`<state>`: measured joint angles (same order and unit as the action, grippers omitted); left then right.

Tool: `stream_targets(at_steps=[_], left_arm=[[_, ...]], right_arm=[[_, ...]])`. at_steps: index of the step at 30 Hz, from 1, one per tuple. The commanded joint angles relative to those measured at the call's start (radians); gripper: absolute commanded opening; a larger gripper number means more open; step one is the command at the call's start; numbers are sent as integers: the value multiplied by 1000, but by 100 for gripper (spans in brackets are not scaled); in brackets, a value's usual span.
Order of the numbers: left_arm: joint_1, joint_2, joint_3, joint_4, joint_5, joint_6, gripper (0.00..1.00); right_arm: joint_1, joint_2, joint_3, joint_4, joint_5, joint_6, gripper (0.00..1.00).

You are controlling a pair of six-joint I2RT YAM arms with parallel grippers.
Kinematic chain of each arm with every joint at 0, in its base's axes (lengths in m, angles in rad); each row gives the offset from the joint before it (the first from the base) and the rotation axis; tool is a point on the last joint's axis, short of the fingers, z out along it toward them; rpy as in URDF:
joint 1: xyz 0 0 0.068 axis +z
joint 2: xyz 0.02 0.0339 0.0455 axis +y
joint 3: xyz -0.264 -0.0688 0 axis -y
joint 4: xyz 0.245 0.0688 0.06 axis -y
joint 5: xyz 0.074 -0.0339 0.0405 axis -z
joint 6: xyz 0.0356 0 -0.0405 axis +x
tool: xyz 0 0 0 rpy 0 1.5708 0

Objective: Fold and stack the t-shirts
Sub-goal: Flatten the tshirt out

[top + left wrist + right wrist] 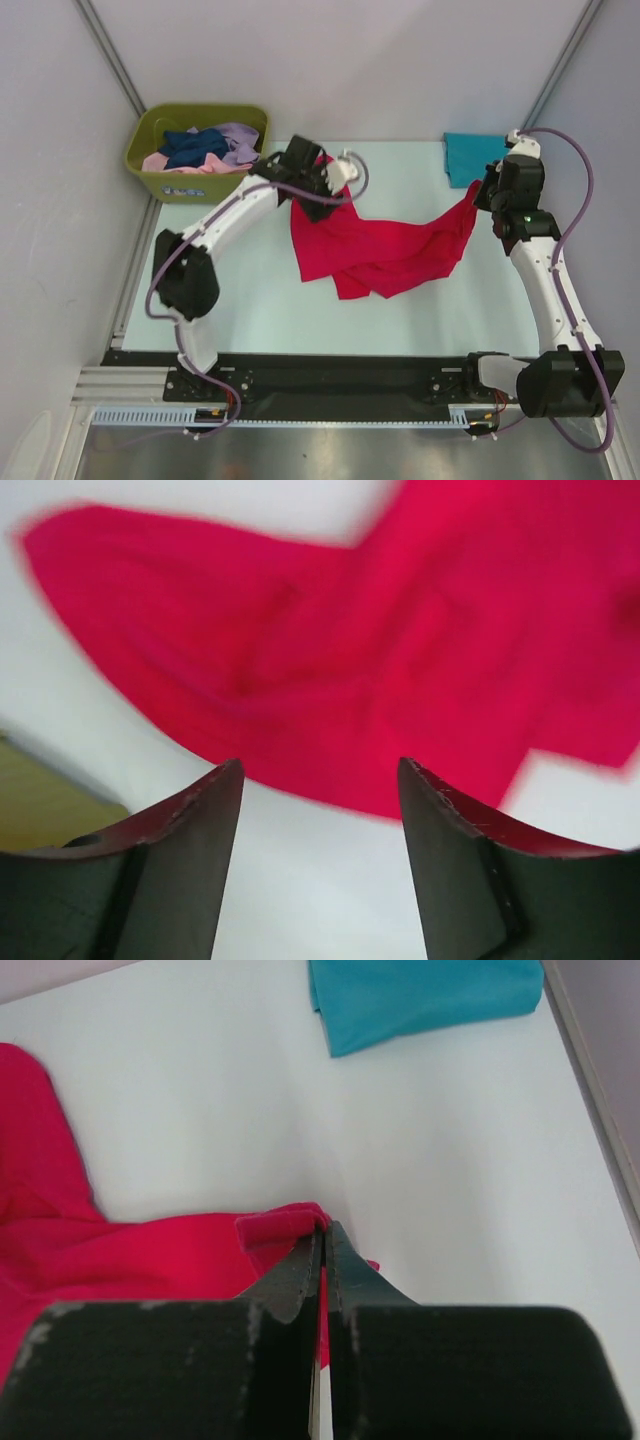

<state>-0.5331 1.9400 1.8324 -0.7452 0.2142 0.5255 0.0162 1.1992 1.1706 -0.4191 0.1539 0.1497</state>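
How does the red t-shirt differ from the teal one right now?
The red t-shirt lies crumpled and spread out on the table; the teal t-shirt lies neatly folded at its far right corner. The right gripper pinches an edge of the red t-shirt; nothing touches the teal t-shirt. Both are plain cloth.

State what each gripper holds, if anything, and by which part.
Right gripper pinches the red t-shirt by a bunched corner of its edge. Left gripper is open, holding nothing.
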Motion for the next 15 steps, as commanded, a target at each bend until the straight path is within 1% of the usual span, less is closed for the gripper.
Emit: stream_targets(at_steps=[1,2,3,4,5,8,11,15], left_arm=[[-25,-183,-272,-51,48,194,68],[-30,-196,-327,-46,31,212,74],[-36,-205,-423,-36,-2,215,77],[-47,-222,-465,5,-15,220,84],[-50,-230,-528,27,-22,219,87],[-54,-243,-597,113,2,196,94],[-62,-211,-627,171,-6,186,95],[-74,-141,-637,165,2,183,89]], right_arm=[[-7,-49,-28,57,-62,24,0],[-9,-59,-35,59,-65,28,0],[-9,-62,-41,62,-68,33,0],[-9,-67,-57,63,-67,33,0],[-9,-70,-60,63,-68,39,0],[-7,-70,-69,57,-88,45,0],[-9,-79,-77,54,-88,45,0],[-9,-96,-78,43,-63,34,0]])
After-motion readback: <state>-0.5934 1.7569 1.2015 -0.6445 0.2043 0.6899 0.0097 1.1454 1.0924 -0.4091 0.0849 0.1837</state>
